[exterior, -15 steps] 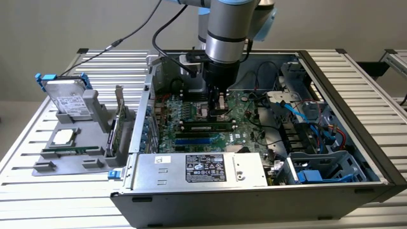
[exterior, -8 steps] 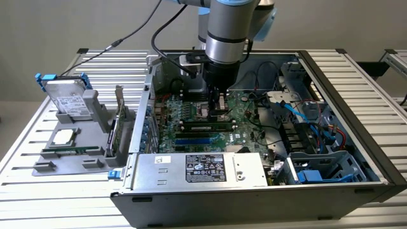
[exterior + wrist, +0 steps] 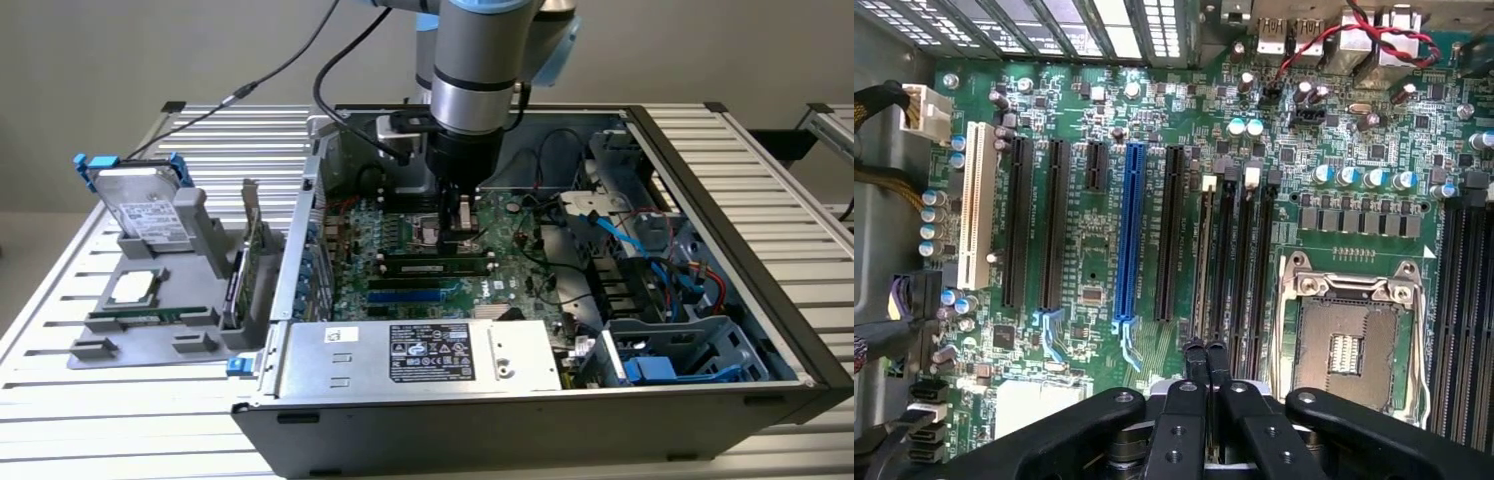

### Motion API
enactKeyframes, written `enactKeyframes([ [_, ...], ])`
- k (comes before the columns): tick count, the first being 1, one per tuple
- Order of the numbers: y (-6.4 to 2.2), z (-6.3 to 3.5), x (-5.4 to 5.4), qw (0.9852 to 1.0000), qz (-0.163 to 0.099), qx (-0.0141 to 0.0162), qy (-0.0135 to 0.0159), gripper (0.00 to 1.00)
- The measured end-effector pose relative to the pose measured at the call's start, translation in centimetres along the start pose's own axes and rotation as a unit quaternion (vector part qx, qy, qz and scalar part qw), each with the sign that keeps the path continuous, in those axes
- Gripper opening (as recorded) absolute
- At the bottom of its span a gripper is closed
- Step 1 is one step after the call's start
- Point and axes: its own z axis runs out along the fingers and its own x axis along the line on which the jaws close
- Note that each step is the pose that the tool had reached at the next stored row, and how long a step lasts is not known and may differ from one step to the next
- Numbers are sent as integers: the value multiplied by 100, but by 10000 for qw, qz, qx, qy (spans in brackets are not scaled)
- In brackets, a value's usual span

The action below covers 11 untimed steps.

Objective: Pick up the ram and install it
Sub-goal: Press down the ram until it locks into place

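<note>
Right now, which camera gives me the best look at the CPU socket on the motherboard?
The wrist view: the CPU socket faces the camera, with its metal frame and centre contacts plain, beside the black memory slots. The exterior view catches an oblique glimpse of it, partly hidden behind the arm.

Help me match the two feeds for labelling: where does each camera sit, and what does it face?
Exterior view: off the arm, raised, looking down into the open computer case; arm and gripper show.
Wrist view: on the wrist, facing down at the motherboard; shut gripper shows.
Shared: motherboard, empty CPU socket, gripper.
</note>
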Motion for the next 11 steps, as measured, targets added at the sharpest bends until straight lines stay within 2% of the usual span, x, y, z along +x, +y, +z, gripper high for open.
enactKeyframes([
  [3,0,0,0,10000,48,25,-25,10],
  [11,1,0,0,9987,501,65,-49,10],
])
